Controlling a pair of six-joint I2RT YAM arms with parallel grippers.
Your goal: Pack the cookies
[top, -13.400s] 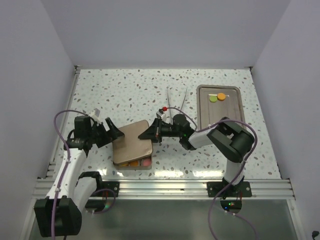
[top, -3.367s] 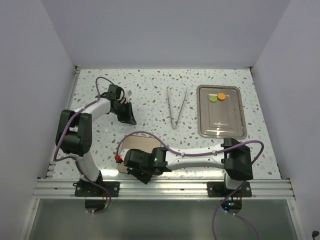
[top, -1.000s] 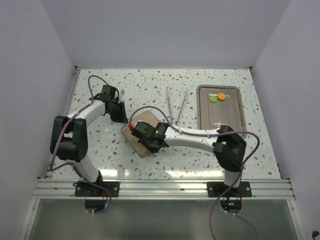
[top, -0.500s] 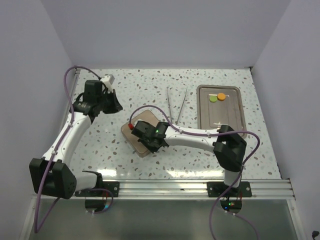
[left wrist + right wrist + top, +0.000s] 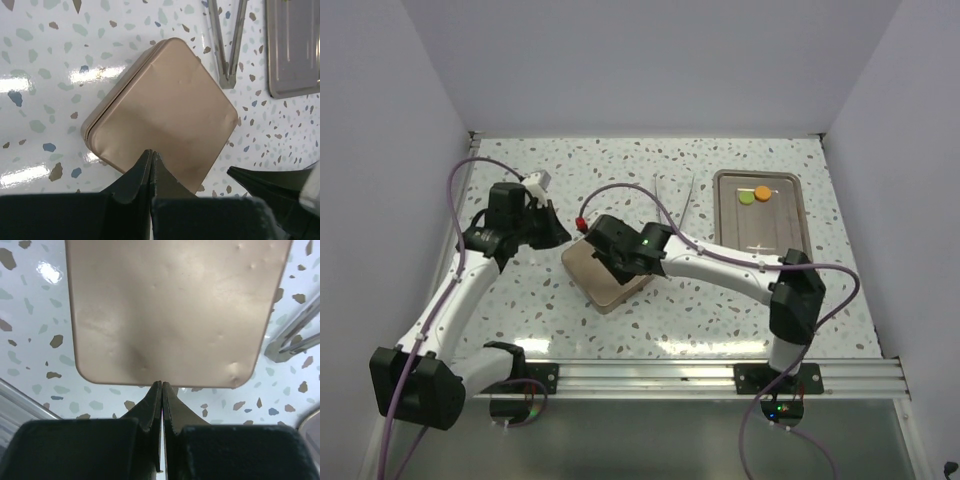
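Tan metal filled both wrist views: a closed tin (image 5: 160,112), its lid lightly dented, lay askew near the middle of the speckled table (image 5: 520,170). My left gripper (image 5: 151,152) had its fingers pressed together with nothing between them, pointing at the tin from just beside its left corner. The right gripper (image 5: 161,385) was likewise pinched closed and empty, its tips at one edge of the lid; I could not tell whether they touched it.

Of the cookies I could see only two, a green one (image 5: 746,197) and an orange one (image 5: 762,192), touching each other at the far end of the steel tray (image 5: 765,240), well apart from the tin. With the lid on, I could not see inside the tin.

I judged those discs light, thin and probably brittle, lying flat on slick metal. Pinching them gently across opposite edges seemed safest, perhaps with the tongs (image 5: 228,77) lying between tin and tray. The smooth lid would have to be taken at its rim.
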